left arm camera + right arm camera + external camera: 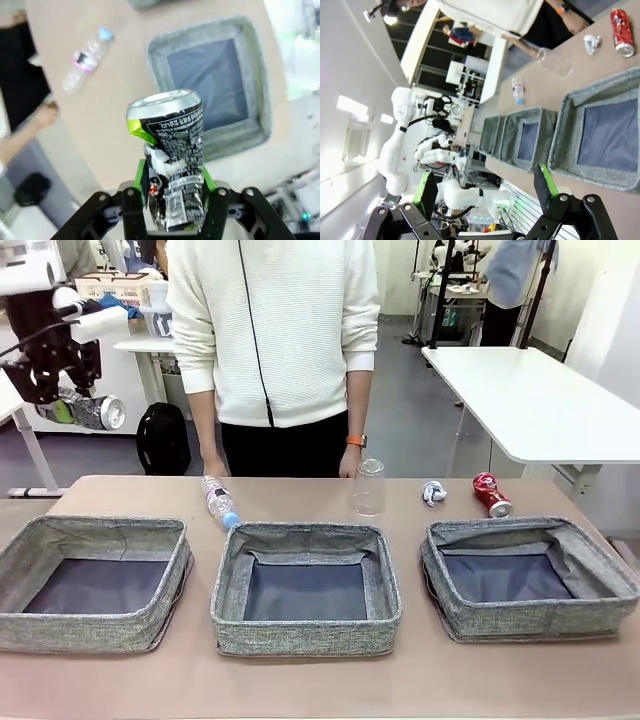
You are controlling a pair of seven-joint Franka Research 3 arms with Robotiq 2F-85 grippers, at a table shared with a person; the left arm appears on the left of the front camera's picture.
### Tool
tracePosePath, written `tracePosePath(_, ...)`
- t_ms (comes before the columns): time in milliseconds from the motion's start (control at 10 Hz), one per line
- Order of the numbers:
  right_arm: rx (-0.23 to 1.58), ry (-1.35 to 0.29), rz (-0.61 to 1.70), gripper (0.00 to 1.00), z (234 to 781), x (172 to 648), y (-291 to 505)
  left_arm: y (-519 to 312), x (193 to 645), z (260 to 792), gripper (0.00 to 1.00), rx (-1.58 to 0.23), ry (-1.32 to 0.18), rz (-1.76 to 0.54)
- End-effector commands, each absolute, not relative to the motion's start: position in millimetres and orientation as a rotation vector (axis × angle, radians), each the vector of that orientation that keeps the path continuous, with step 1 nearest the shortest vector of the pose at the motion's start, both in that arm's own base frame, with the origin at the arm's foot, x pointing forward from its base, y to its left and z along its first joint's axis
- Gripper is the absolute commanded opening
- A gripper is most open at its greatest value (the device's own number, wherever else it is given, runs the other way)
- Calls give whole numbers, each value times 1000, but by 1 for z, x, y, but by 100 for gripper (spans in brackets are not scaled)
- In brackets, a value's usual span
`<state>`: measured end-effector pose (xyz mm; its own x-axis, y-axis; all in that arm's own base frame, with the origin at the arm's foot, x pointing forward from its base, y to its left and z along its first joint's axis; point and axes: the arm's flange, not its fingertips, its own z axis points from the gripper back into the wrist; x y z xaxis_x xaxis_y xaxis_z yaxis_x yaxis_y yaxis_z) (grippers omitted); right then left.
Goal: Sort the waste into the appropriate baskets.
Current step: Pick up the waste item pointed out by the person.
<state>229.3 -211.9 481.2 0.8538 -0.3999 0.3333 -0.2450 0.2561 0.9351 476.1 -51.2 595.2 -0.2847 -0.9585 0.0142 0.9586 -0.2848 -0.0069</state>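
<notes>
Over the desk's left end, well above the left basket (100,527), the left gripper (173,172) pinches the crushed dark can (167,135) by its dented lower half. It looks light, thin-walled and slick, apt to crumple further; a gentle squeeze across the waist suits. The right gripper (485,190) gapes, holding nothing.

I can come straight down into the left basket (80,630), middle basket (305,632) and right basket (535,618). Their tops are open, with narrow strips of tabletop (300,685) between them. From the middle basket, the bottle (218,502) lies at 11, the cup (368,487) stands at 1, and the paper wad (432,492) and red can (491,494) lie toward 2. A person's hand (214,468) hangs behind the bottle, the other hand (349,462) behind the cup.
</notes>
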Motion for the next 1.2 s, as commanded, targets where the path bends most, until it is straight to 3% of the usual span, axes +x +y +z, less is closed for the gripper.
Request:
tracePosePath(0, 1342, -610, -93, 100, 484, 231, -213, -75, 458, 594, 44, -49, -28, -1613)
tracePosePath(200, 1342, -610, -93, 100, 484, 231, -213, -103, 404, 585, 44, -27, 27, -1463)
tracePosePath(400, 1342, -610, -93, 100, 484, 231, -213, -139, 355, 581, 44, -71, -41, -1425)
tracePosePath(600, 1342, -610, -93, 100, 484, 231, -213, -188, 332, 584, 44, -176, -83, -1114)
tracePosePath(900, 1342, -610, -93, 100, 484, 231, -213, -285, 300, 593, 44, -198, -119, -1000)
tracePosePath(1100, 1342, -610, -93, 100, 484, 231, -213, -336, 317, 642, 44, -287, -2, -851)
